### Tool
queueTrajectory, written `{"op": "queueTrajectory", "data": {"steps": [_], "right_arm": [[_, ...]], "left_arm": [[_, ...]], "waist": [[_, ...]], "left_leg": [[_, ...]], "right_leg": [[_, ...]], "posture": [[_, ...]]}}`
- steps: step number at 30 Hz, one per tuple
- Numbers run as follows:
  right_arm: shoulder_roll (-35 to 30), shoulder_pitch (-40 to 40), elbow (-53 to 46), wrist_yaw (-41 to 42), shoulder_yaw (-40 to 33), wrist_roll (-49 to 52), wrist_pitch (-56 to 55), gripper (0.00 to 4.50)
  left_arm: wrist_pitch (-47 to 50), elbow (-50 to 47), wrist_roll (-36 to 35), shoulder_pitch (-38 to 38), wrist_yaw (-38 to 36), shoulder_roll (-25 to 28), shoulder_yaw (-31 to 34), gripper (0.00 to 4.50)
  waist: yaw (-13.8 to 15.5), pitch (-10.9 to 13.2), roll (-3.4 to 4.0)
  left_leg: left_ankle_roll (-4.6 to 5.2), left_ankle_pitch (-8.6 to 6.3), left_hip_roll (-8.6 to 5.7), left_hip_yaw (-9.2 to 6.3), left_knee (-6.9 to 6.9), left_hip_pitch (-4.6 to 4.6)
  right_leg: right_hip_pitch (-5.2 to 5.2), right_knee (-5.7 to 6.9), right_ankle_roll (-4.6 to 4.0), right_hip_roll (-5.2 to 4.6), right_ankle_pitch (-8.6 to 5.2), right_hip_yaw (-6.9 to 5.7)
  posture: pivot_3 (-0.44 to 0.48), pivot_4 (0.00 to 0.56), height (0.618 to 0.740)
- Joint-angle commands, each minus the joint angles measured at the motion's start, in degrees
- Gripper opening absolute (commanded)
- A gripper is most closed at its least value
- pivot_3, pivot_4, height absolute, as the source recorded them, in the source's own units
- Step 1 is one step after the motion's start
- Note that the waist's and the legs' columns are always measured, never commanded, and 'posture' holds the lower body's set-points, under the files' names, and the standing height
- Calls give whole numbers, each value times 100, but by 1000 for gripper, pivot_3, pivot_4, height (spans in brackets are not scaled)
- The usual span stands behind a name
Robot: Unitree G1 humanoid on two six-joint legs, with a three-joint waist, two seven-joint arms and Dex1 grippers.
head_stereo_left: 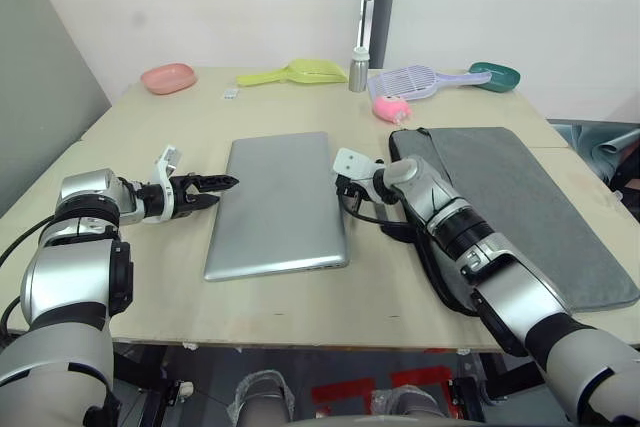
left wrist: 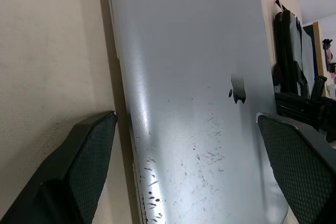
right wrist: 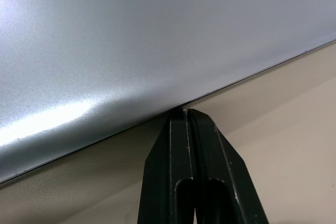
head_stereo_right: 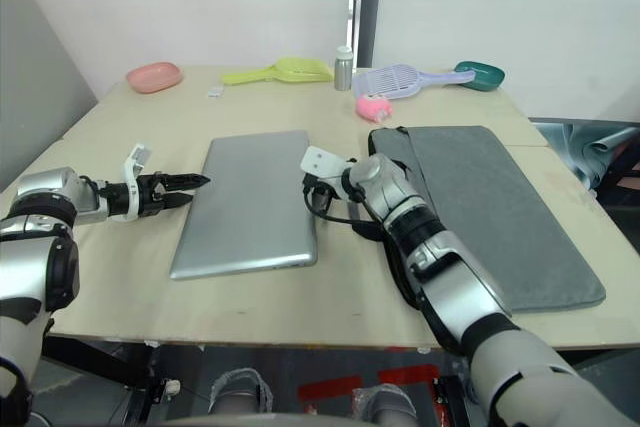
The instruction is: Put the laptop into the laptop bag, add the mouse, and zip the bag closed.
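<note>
The silver-grey laptop [head_stereo_left: 280, 202] lies shut and flat in the middle of the table. To its right, the grey laptop bag [head_stereo_left: 520, 207] lies flat with its black handles [head_stereo_left: 425, 247] toward the laptop. My left gripper [head_stereo_left: 225, 191] is open at the laptop's left edge; in the left wrist view one finger [left wrist: 89, 156] is over the table and the other [left wrist: 294, 156] over the lid. At the laptop's right edge my right gripper [right wrist: 185, 113] is shut on nothing, its tips touching that edge. The mouse is out of view.
Along the table's back stand a pink dish [head_stereo_left: 168, 77], a yellow-green scoop [head_stereo_left: 295, 72], a metal bottle [head_stereo_left: 358, 69], a lavender scoop [head_stereo_left: 410, 80] and a teal dish [head_stereo_left: 495, 75]. A fuzzy pink toy [head_stereo_left: 390, 107] sits just behind the bag.
</note>
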Motion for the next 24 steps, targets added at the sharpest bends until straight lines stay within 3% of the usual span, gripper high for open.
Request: {"op": "queueTrajectory", "data": {"steps": [1, 12, 23, 24], "right_arm": [[272, 91, -247, -78, -72, 86, 54, 83], [800, 239, -446, -156, -331, 274, 179, 83], [948, 157, -310, -92, -302, 173, 124, 83], [934, 151, -296, -87, -286, 149, 103, 30]], "left_arm": [[242, 286, 96, 351, 85, -338, -56, 4500], [390, 182, 46, 613, 236, -658, 151, 4500], [737, -102, -277, 515, -62, -701, 460, 4500], [750, -167, -292, 514, -174, -712, 426, 4240]], "waist": [[-5, -7, 9], [-18, -90, 103], [-4, -92, 104], [-1, -91, 103]], "left_leg": [[0, 0, 0, 0, -1, 1], [1, -2, -7, 50, -81, 87], [1, -3, -10, 54, -97, 81], [1, -3, -11, 54, -102, 79]], "right_leg": [[1, -2, 0, 0, 0, 0], [41, -53, 1, -1, -1, 37], [37, -78, 1, -3, -1, 37], [37, -85, 2, -3, -1, 36]], "posture": [[0, 150, 740], [0, 150, 740], [0, 150, 740], [0, 150, 740]]}}
